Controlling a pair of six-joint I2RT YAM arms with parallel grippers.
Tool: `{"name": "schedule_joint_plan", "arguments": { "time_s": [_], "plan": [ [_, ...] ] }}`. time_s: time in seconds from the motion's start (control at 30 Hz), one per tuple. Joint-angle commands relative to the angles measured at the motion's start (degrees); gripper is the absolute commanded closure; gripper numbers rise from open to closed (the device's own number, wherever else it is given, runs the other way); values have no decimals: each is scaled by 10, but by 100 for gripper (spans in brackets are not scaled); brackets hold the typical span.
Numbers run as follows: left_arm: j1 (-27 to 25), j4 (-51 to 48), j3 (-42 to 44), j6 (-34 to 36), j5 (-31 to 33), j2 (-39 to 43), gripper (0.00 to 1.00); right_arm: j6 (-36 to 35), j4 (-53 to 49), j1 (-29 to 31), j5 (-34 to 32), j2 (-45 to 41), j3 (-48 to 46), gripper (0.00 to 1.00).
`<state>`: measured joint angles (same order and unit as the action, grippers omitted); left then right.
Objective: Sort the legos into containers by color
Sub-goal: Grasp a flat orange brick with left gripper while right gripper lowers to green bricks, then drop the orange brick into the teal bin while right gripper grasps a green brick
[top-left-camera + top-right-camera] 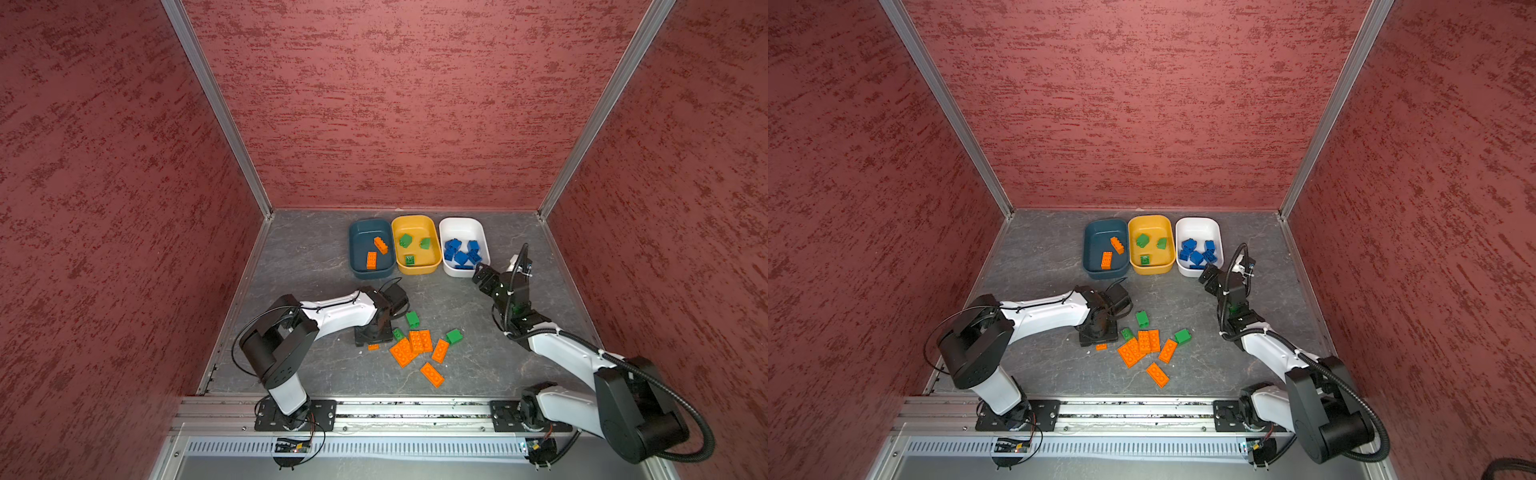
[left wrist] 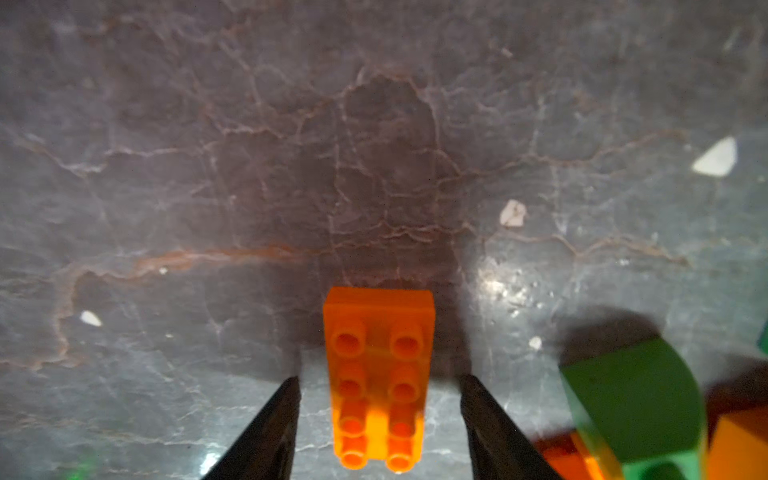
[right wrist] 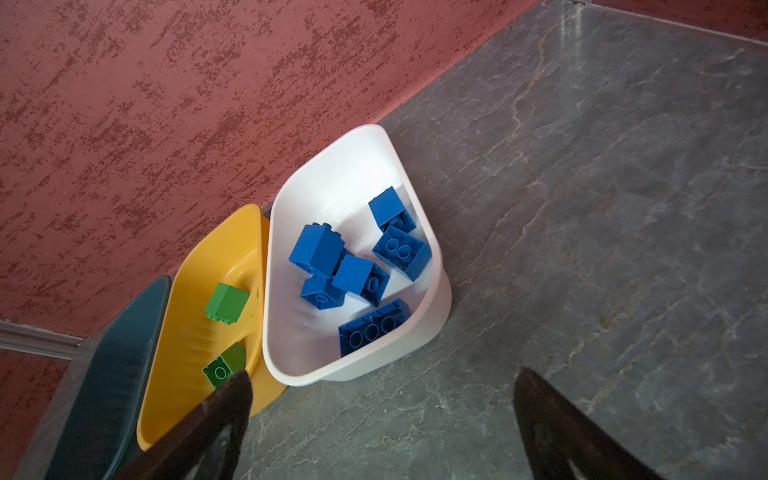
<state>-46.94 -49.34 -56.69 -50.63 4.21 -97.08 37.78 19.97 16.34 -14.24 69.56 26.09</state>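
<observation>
In the left wrist view my left gripper (image 2: pixel 380 377) is pointed down at the table, its jaws straddling a flat orange lego (image 2: pixel 379 374) with a gap on each side. In both top views this lego (image 1: pixel 373 346) (image 1: pixel 1101 346) peeks out under the left gripper (image 1: pixel 372 338). Several orange plates (image 1: pixel 415 345) and three green blocks (image 1: pixel 412 319) (image 1: pixel 454 336) (image 1: pixel 398 333) lie loose beside it. My right gripper (image 3: pixel 384 372) (image 1: pixel 482 276) hovers open and empty in front of the white container (image 3: pixel 345 166) (image 1: pixel 461 228), which holds blue legos (image 3: pixel 318 249).
The yellow container (image 1: pixel 415 226) (image 3: pixel 208 257) holds three green blocks. The teal container (image 1: pixel 361 237) (image 3: pixel 112 374) holds two orange plates (image 1: pixel 371 259). All three containers stand in a row near the back wall. A green block (image 2: pixel 631 399) lies close beside the left fingers.
</observation>
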Motion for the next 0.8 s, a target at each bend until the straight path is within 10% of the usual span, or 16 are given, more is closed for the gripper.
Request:
{"name": "schedule_joint_plan", "arguments": {
  "time_s": [0.0,0.43,0.77],
  "plan": [
    [-5,8,1,10,2,3,55,-51,-18,-2,83,-3,15,1],
    [83,71,-89,115,88,94,68,-111,-280,81,285,16,63,1],
    [207,182,-289,188,84,-92,57,-137,-311,226,311,51,92,12]
  ]
}}
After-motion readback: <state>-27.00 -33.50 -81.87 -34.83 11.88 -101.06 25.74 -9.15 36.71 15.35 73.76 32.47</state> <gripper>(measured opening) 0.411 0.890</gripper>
